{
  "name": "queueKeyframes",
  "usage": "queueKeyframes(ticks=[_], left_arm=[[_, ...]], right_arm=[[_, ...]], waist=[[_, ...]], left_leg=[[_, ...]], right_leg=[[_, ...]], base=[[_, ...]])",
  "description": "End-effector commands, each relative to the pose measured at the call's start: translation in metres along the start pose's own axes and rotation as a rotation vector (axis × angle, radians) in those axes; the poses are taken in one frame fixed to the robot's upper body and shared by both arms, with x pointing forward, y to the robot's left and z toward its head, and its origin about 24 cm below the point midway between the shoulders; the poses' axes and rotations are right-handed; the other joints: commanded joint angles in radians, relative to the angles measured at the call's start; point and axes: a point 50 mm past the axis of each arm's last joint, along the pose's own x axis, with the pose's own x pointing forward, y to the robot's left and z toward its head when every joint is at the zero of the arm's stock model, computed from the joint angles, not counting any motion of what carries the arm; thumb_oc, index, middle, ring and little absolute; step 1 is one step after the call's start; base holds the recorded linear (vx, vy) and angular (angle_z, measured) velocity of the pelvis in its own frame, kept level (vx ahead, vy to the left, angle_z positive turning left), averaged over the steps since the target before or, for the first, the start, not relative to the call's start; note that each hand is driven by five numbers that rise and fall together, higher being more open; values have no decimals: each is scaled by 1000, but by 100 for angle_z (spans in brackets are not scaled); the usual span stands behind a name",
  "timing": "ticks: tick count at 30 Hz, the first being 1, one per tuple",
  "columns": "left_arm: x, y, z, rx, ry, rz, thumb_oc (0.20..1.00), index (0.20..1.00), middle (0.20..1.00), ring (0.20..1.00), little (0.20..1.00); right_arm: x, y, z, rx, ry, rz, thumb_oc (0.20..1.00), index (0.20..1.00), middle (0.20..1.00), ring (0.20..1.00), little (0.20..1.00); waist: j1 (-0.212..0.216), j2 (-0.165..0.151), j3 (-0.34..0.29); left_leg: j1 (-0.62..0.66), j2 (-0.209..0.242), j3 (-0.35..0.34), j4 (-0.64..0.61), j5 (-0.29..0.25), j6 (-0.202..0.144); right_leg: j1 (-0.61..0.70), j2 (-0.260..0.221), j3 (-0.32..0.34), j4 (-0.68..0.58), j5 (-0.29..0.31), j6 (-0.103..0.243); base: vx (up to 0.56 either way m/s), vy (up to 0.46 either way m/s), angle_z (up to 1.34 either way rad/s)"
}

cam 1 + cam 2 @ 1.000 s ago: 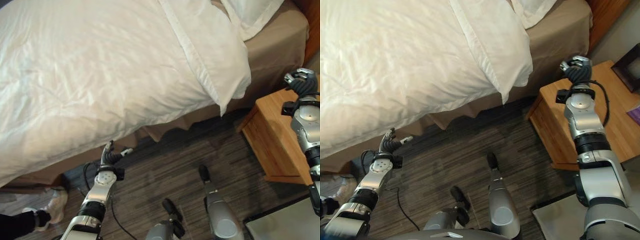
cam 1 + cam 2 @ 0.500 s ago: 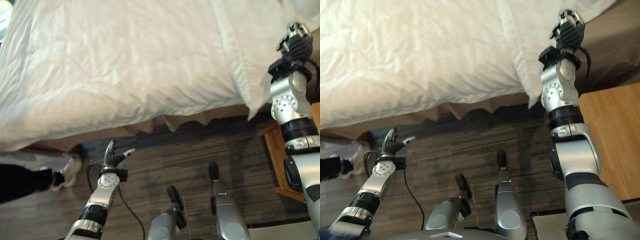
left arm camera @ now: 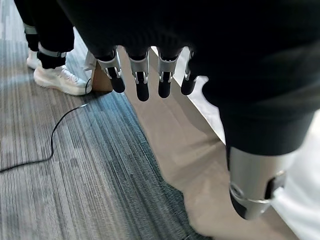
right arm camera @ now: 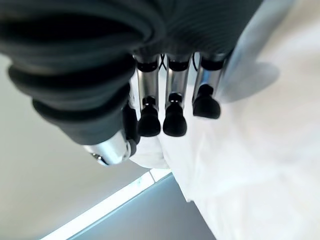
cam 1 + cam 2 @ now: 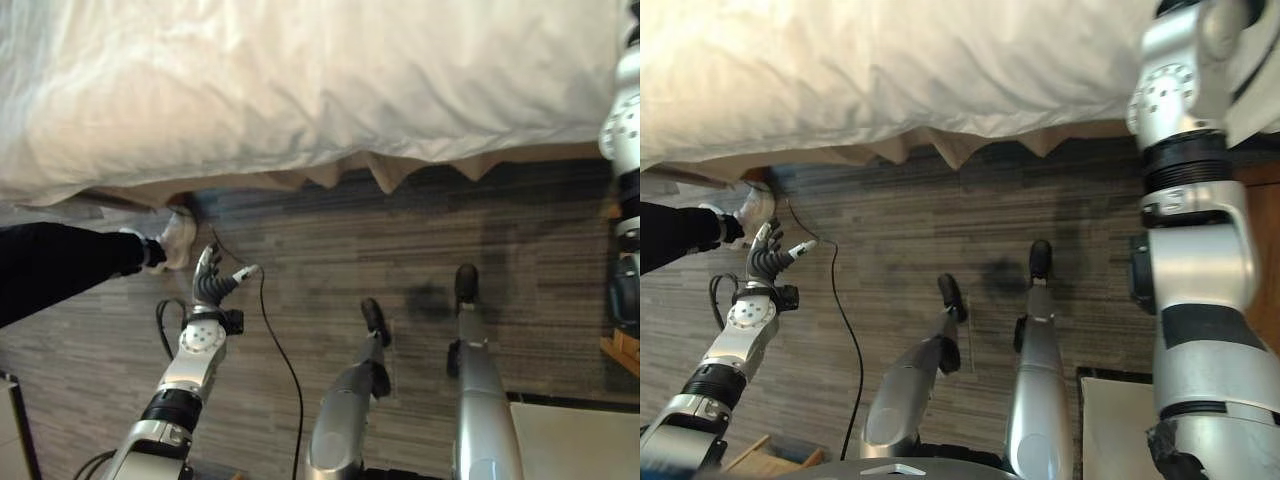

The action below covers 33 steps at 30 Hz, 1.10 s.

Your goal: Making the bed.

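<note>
The white duvet (image 5: 300, 80) spans the frame's top, draped over the bed. The left hand (image 5: 212, 285), lower left above the floor (image 5: 330, 240), is open and empty. The right hand (image 4: 165, 107) hovers over the duvet, fingers relaxed, holding nothing.

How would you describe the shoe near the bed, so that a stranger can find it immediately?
Start from the white duvet covering the bed, and follow its hanging edge to the robot's left end. There, on the grey striped carpet by the tan bed skirt, stands a white sneaker, worn by a person in black trousers.
</note>
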Motion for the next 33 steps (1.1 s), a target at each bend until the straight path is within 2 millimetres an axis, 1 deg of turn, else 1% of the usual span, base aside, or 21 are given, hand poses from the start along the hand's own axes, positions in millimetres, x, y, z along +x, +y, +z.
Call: queueKeyframes(ticks=[1,3,5,6,8,10,13,14,17,19,20,21,23,24,25,26,28,29,31,32,33], left_arm=[[-7,7,-6,-27,8,3,1000,1000,1000,1000,1000],[-10,2,-12,-36,35,9,1000,1000,1000,1000,1000],[-9,-3,-14,-39,55,19,1000,1000,1000,1000,1000],[-4,-9,-12,-66,64,36,1000,1000,1000,1000,1000],[-1,-15,-12,-63,83,42,1000,1000,1000,1000,1000],[3,-18,-8,-59,89,47,1000,1000,1000,1000,1000],[7,-22,-7,-76,107,43,1000,1000,1000,1000,1000],[6,-24,-8,-88,112,36,1000,1000,1000,1000,1000],[5,-26,-11,-83,130,9,1000,1000,1000,1000,1000],[3,-29,-14,-76,146,-9,1000,1000,1000,1000,1000],[1,-25,-21,-73,169,9,1000,1000,1000,1000,1000],[0,-25,-21,-72,171,9,1000,1000,1000,1000,1000],[-3,-19,-30,-68,202,26,1000,1000,1000,1000,1000],[-4,-19,-30,-67,203,25,1000,1000,1000,1000,1000],[-16,-11,-48,-93,259,57,1000,1000,1000,1000,1000],[-27,-8,-61,-125,303,76,1000,1000,1000,1000,1000],[-47,-5,-80,-169,361,94,1000,1000,1000,1000,1000],[-58,-9,-90,-202,394,88,1000,1000,1000,1000,1000],[-63,-13,-90,-213,386,66,1000,1000,1000,1000,1000],[-62,-13,-90,-213,385,68,1000,1000,1000,1000,1000],[-63,-17,-89,-217,377,49,1000,1000,1000,1000,1000]], right_arm=[[11,15,45,-36,-176,73,200,200,200,200,200],[2,2,39,2,-192,38,200,200,200,200,200],[-15,-20,25,50,-186,-14,200,200,200,200,200],[-38,-44,1,101,-146,-90,200,200,200,200,200],[-70,-72,-30,147,-66,-187,200,200,200,200,200],[-107,-99,-68,138,86,-277,200,200,200,200,200],[-175,-139,-123,13,394,-375,200,200,200,200,200],[-204,-158,-138,-83,523,-401,200,200,200,200,200],[-269,-190,-160,-336,823,-373,200,200,200,200,200],[-300,-203,-165,-473,970,-322,200,200,200,200,200],[-312,-207,-164,-469,1014,-303,200,200,200,200,200],[-312,-207,-164,-469,1016,-304,200,200,200,200,200],[-310,-200,-164,-337,981,-327,200,200,200,200,200],[-311,-200,-164,-337,983,-327,200,200,200,200,200],[-304,-186,-160,-32,860,-416,200,200,200,200,200],[-291,-174,-154,150,736,-444,200,200,200,200,200],[-276,-155,-145,395,548,-476,200,200,200,200,200],[-251,-128,-133,553,400,-419,200,200,200,200,200],[-225,-91,-118,686,283,-302,200,200,200,200,200],[-226,-91,-118,687,283,-302,200,200,200,200,200],[-216,-71,-111,755,241,-247,200,200,200,200,200]], waist=[[-31,76,47],[-51,71,47],[-73,55,47],[-106,50,47],[-134,34,47],[-162,16,47],[-202,-17,47],[-213,-26,47],[-240,-61,47],[-252,-83,47],[-261,-109,17],[-261,-110,18],[-265,-129,-30],[-264,-130,-30],[-257,-145,-81],[-251,-146,-106],[-237,-150,-151],[-223,-148,-176],[-208,-151,-192],[-207,-153,-192],[-199,-152,-195]], left_leg=[[-135,151,1,181,-44,-100],[-150,146,-1,187,-57,-96],[-147,135,-3,189,-71,-91],[-141,126,-1,188,-85,-85],[-117,118,0,187,-100,-77],[-74,113,3,193,-118,-70],[17,116,13,207,-145,-60],[55,119,20,205,-150,-60],[146,118,16,201,-163,-56],[213,114,6,182,-167,-54],[278,109,-2,151,-168,-56],[283,108,-2,148,-166,-56],[316,104,-1,125,-167,-57],[319,104,0,122,-166,-57],[340,100,-8,105,-158,-57],[353,96,-11,98,-165,-55],[365,90,-11,82,-159,-53],[374,86,-8,73,-164,-51],[374,85,-2,66,-161,-50],[370,85,0,65,-154,-50],[367,86,2,64,-152,-50]], right_leg=[[-71,27,62,180,-209,101],[-83,40,68,176,-210,99],[-78,50,77,164,-210,95],[-75,58,86,153,-209,92],[-44,62,91,131,-211,89],[9,65,95,109,-210,87],[114,65,105,72,-203,86],[153,67,104,62,-201,87],[261,65,100,20,-184,85],[339,68,95,-18,-170,85],[421,71,92,-74,-152,89],[426,71,92,-79,-150,89],[467,75,99,-119,-136,94],[470,75,99,-122,-135,94],[505,81,106,-165,-116,94],[521,83,107,-176,-120,97],[536,82,117,-200,-111,97],[548,80,122,-209,-119,98],[543,81,127,-214,-116,94],[538,81,129,-215,-108,93],[533,80,130,-215,-107,90]], base=[[-56,1,-7],[-48,15,-15],[-35,29,-19],[-22,39,-17],[-4,29,-18],[2,25,-19],[11,53,-31],[26,24,-31],[34,9,-6],[80,-36,-6],[93,-22,1],[137,-17,-3],[119,4,-14],[167,10,-26],[183,21,-32],[228,26,9],[166,46,14],[128,60,-45],[56,30,-32],[0,8,8],[-9,4,14]])
